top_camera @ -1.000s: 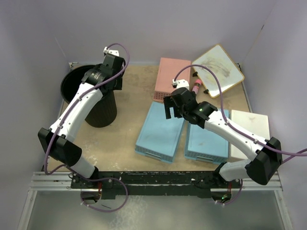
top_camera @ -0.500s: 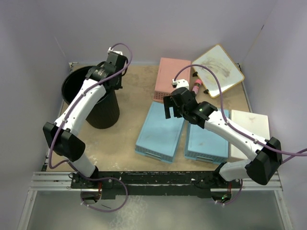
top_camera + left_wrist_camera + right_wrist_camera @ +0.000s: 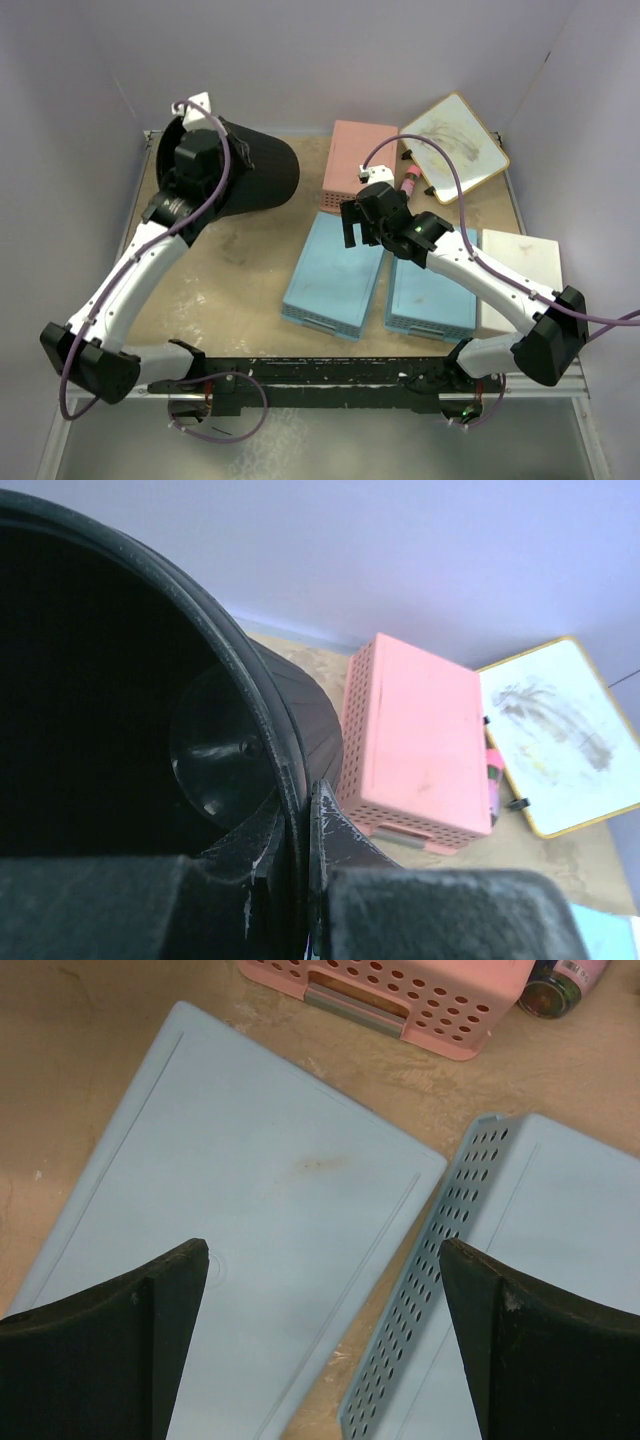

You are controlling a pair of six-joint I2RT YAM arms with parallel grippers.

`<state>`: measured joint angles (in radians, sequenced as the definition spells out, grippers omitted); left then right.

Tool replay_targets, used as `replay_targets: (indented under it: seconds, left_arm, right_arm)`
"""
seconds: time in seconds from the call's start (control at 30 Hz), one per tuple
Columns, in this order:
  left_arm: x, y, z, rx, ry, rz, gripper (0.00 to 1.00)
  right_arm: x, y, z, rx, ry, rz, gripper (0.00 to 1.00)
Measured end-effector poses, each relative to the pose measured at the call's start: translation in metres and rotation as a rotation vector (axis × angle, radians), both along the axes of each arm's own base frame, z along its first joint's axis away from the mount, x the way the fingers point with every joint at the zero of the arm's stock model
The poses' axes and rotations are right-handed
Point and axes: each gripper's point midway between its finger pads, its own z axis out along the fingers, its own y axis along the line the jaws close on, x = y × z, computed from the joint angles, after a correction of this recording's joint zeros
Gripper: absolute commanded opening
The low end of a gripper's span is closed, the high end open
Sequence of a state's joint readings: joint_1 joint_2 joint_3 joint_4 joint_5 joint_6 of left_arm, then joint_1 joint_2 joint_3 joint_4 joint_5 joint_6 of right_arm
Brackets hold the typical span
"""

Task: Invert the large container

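- The tabletop (image 3: 240,290) is tan board, scuffed and dusted pale in patches, with a metal rail (image 3: 330,385) along its near edge
- Plain lilac walls (image 3: 330,60) close it in on three sides
- The large container (image 3: 255,175), a black bucket, lies tipped on its side at the far left corner, with its narrow base pointing toward the pink basket (image 3: 362,165)
- The left gripper (image 3: 303,805) is clamped tight on the large container's rim, one finger inside, one outside
- The right gripper (image 3: 350,230) hangs with jaws spread wide, holding nothing, over the far end of a light-blue basket (image 3: 335,275)
- A framed whiteboard (image 3: 455,145) lies at the far right corner
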<state>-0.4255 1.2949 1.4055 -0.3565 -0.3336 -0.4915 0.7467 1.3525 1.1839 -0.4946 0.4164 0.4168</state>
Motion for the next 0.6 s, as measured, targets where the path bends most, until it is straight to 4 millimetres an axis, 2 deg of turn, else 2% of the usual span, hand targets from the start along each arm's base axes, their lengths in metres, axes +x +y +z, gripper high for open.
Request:
replay_targets:
  seconds: [0.13,0.23,0.33,0.5,0.6]
  left_arm:
    - [-0.007,0.003,-0.009,-0.108,-0.075,0.025,0.00]
    - [-0.007,0.011,-0.030,-0.166,-0.087,0.060,0.00]
    - [-0.005,0.026,-0.050,-0.237,-0.091,0.103,0.00]
    - [-0.008,0.059,-0.063,-0.363,-0.164,0.177,0.00]
    - [-0.013,0.077,-0.077,-0.467,-0.210,0.213,0.00]
  right_arm:
    - [-0.001,-0.001,-0.002,-0.003,0.005,-0.001,1.00]
    - [-0.002,0.000,-0.004,-0.003,0.011,0.003,1.00]
    - [-0.003,0.001,-0.005,0.001,0.014,0.008,1.00]
    - [-0.004,0.001,-0.006,0.001,0.020,0.012,1.00]
    - [-0.004,0.001,-0.007,0.002,0.021,0.014,1.00]
